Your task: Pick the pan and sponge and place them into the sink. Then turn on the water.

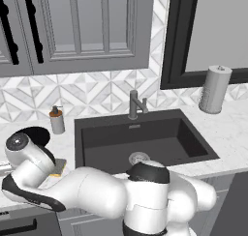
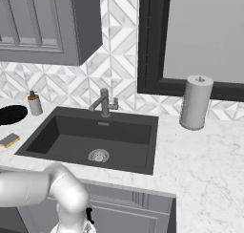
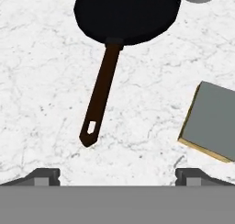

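The black round pan (image 3: 126,12) lies on the marble counter, its long brown handle (image 3: 100,97) pointing toward my hand. My gripper (image 3: 117,178) hovers above the handle's end, open wide, with nothing between the fingertips (image 3: 43,176). The sponge (image 3: 213,122), grey-green on top with a yellow edge, lies to the handle's right. From the base views the pan (image 1: 36,133) (image 2: 10,114) and sponge (image 1: 59,167) (image 2: 9,141) sit left of the dark grey sink (image 1: 160,133) (image 2: 71,141), which is empty. No water shows at the faucet (image 1: 134,104) (image 2: 105,103).
A soap dispenser (image 1: 57,120) (image 2: 34,103) stands right of the pan, near the sink's left rim. A paper towel roll (image 1: 214,89) (image 2: 196,102) stands on the counter right of the sink. Grey wall cabinets (image 1: 77,27) hang above the counter.
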Robot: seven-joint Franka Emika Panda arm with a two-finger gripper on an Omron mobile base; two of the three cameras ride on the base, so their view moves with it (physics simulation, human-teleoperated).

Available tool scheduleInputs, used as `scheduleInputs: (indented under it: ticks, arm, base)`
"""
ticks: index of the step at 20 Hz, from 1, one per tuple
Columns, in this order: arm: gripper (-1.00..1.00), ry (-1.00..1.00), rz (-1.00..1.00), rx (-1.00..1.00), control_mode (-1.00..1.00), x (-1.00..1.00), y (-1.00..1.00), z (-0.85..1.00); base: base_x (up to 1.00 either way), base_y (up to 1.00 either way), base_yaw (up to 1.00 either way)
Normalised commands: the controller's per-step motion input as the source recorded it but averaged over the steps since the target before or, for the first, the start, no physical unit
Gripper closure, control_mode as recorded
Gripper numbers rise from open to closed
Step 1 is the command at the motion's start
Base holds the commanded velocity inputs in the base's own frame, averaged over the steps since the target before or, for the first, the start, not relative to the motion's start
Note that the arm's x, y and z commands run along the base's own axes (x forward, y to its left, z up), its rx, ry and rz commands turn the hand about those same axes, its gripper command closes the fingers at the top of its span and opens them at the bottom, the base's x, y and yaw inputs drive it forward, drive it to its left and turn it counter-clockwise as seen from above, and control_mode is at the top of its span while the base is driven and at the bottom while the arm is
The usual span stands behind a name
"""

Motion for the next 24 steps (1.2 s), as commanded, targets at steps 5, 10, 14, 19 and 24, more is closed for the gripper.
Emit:
scheduleInputs:
  ticks: [5, 10, 14, 19, 24]
  arm:
    - [-1.0, 0.0, 0.0, 0.0, -1.0, 0.14, 0.2, -0.29]
    - [-1.0, 0.0, 0.0, 0.0, -1.0, 0.28, 0.05, -0.33]
    - [-1.0, 0.0, 0.0, 0.0, -1.0, 0.31, 0.1, -0.29]
    - [-1.0, 0.0, 0.0, 0.0, -1.0, 0.27, 0.31, -0.21]
    - [-1.0, 0.01, 0.0, 0.0, -1.0, 0.27, 0.25, -0.24]
  base:
    - [0.0, 0.0, 0.0]
    - [0.0, 0.0, 0.0]
    - [0.0, 0.0, 0.0]
    - [0.0, 0.0, 0.0]
    - [0.0, 0.0, 0.0]
